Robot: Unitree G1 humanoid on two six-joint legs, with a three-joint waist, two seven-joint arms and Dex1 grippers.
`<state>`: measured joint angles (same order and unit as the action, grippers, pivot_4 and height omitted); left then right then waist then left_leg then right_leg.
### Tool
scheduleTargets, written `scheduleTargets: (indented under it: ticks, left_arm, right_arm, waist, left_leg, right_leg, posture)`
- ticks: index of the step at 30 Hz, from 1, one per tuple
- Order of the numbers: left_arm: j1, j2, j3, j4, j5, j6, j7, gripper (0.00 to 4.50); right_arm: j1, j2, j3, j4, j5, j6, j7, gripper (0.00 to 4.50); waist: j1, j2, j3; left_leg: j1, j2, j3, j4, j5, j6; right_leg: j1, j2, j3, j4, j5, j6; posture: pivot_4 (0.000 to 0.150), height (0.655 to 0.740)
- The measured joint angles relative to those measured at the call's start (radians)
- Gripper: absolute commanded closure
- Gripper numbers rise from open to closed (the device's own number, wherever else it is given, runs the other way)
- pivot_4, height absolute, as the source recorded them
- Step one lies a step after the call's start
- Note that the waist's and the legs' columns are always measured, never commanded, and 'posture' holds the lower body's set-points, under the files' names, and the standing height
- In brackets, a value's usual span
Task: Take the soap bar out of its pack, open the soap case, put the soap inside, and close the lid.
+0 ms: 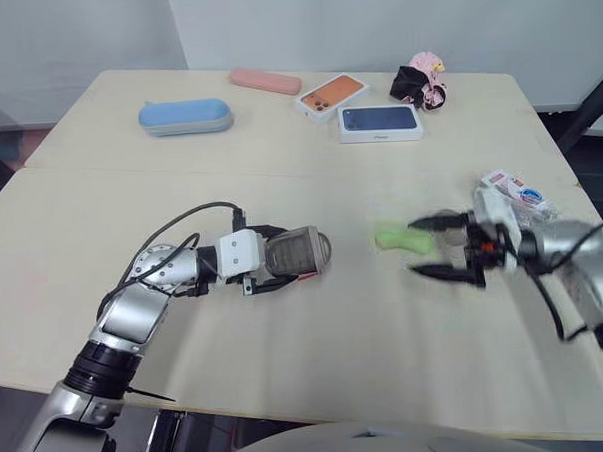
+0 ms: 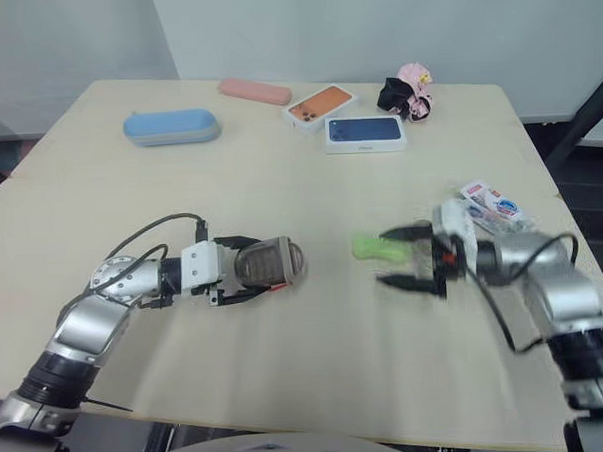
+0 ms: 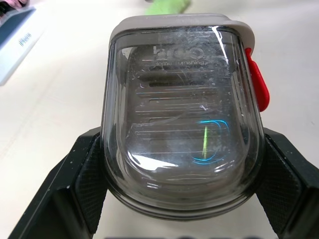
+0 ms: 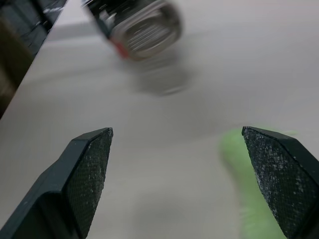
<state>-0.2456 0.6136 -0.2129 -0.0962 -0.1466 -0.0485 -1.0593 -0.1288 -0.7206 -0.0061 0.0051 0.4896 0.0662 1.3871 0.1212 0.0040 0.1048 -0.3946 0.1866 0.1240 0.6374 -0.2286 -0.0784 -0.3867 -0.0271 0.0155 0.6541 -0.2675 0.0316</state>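
A smoky clear soap case (image 1: 297, 252) with a red latch (image 3: 257, 85) is held just above the table centre, lid closed, my left gripper (image 1: 274, 259) shut on its sides. A green soap bar (image 1: 401, 240) lies bare on the table to the right of the case. My right gripper (image 1: 435, 246) is open, its fingers spread wide, one fingertip (image 4: 279, 174) beside the soap (image 4: 244, 184). The empty soap pack (image 1: 518, 195) lies crumpled near the right table edge, behind my right wrist.
At the far side lie a blue case (image 1: 186, 117), a pink case (image 1: 265, 80), an orange phone box (image 1: 332, 95), a dark blue phone box (image 1: 380, 122) and a pink and black toy (image 1: 421, 82). A seam (image 1: 99, 171) runs across the table.
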Motion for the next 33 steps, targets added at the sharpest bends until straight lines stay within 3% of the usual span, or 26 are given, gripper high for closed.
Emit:
scheduleTargets:
  ticks: [8,18,33]
  left_arm:
    - [-0.027,0.009,-0.009,0.001,-0.008,0.044,-0.049,1.04]
    - [-0.078,0.042,-0.049,0.003,0.044,0.147,-0.063,1.04]
    - [-0.287,0.076,-0.229,-0.029,0.173,0.323,-0.176,1.04]
  right_arm:
    - [0.118,0.061,-0.004,0.012,-0.011,-0.171,0.025,0.03]
    - [0.203,0.091,-0.004,0.007,-0.010,-0.203,0.003,0.03]
    - [0.221,0.116,0.000,0.027,-0.013,-0.262,-0.008,0.03]
  waist:
    - [-0.046,0.000,0.000]
    - [-0.046,0.000,0.000]
    - [-0.045,0.000,0.000]
  left_leg:
    - [0.002,0.000,0.000,0.000,0.001,0.001]
    - [0.002,0.000,-0.001,0.000,0.001,0.001]
    - [0.002,-0.001,-0.001,0.000,0.001,0.001]
  right_leg:
    - [0.001,0.000,0.000,0.001,0.000,0.000]
    - [0.002,0.000,0.000,0.000,0.000,0.000]
    - [0.002,-0.001,0.000,0.001,0.000,0.000]
  posture:
    - [0.150,0.7400]
    - [0.150,0.7400]
    - [0.150,0.7400]
